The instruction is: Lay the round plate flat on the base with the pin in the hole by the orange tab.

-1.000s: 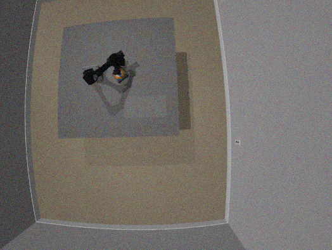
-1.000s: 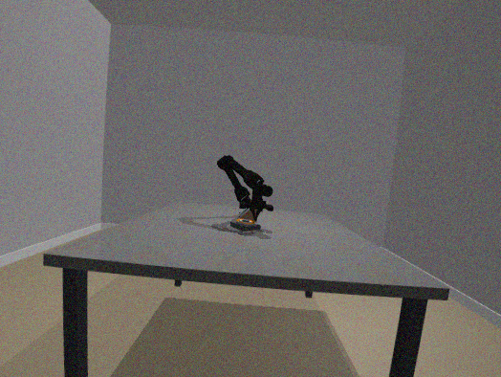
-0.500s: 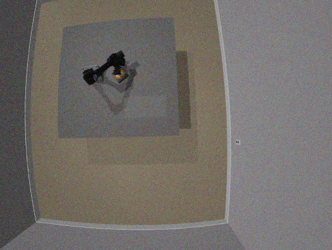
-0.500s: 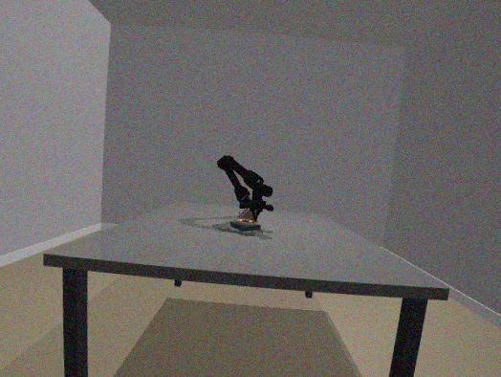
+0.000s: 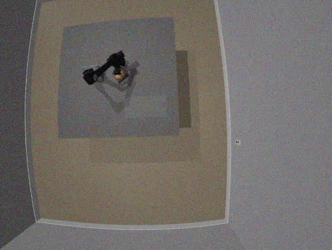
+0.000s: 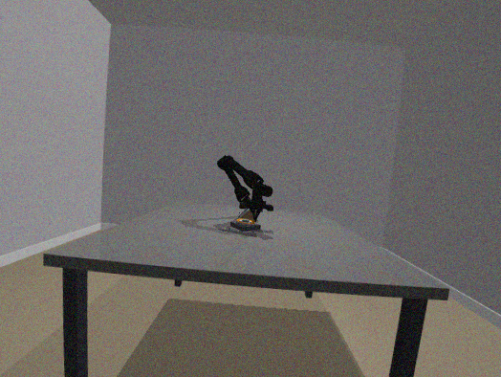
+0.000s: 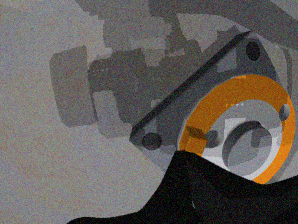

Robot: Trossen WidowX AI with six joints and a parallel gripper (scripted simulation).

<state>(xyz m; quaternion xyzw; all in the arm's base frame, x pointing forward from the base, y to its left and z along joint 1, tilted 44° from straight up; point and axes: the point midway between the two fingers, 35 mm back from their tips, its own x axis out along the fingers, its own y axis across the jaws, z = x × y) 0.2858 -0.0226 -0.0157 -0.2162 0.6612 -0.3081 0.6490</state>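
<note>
The round plate (image 5: 123, 73) (image 6: 245, 223) (image 7: 260, 87) has an orange rim and a pale middle, and sits around the post (image 7: 250, 150) on the dark base (image 6: 246, 228) (image 7: 175, 115). In the wrist view a small hole (image 7: 212, 137) shows inside the plate's left rim and another small hole (image 7: 285, 111) at its right. A darker orange-brown block, perhaps the tab, is at the left rim. I cannot tell whether the plate lies flat; the pin is not clearly visible. My gripper (image 6: 255, 217) (image 7: 181, 156) is shut and empty, its tip at the plate's lower-left rim in the wrist view; contact is unclear.
The base has a dark corner hole (image 7: 152, 141) at the left and another corner hole (image 7: 253, 51) at the top in the wrist view. The grey table (image 5: 95, 124) (image 6: 167, 255) carries the arm (image 5: 104, 68) (image 6: 241, 169), whose shadows fall around the base.
</note>
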